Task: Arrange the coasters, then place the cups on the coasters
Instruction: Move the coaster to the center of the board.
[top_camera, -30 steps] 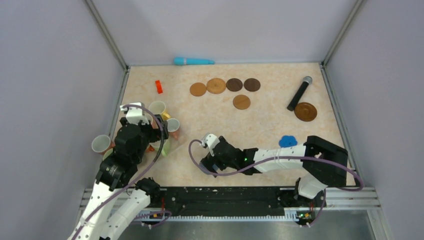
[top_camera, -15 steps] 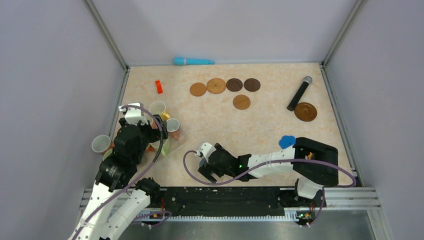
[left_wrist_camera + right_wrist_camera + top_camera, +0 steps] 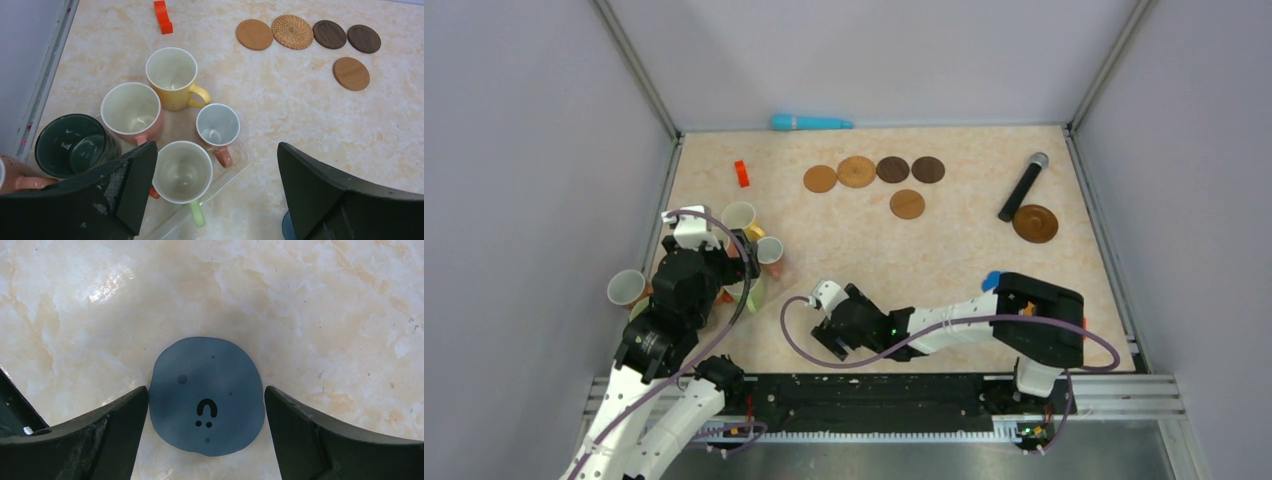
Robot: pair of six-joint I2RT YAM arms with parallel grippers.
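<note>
Right gripper [image 3: 206, 389] is straddling the round grey-blue coaster [image 3: 210, 365]. The coaster is lying flat on the marble-look tabletop [image 3: 325, 300], just right of the clear plastic tray [image 3: 236, 167] and toward the arm bases. Fingers are sitting apart, one at each edge of the disc; can't tell whether they're actually pinching it. The disc is showing a small black printed mark: an arch with two dots under it.

Left gripper [image 3: 216, 150] is hanging over the tray with jaws spread wide, holding nothing.

Mugs are standing upright, clustered at the tray:
- yellow mug [image 3: 171, 77]
- pink mug [image 3: 131, 110]
- glossy dark mug [image 3: 72, 145]
- small grey mug with terracotta handle [image 3: 217, 125]
- cream mug with pale green handle [image 3: 181, 170]

Five brown coasters, one of them the woven rattan coaster [image 3: 292, 31], are lying beyond the tray to its right. Orange-red block [image 3: 162, 16] is lying beyond the tray's far side. Black microphone [image 3: 1022, 187] is lying well right of the tray.
</note>
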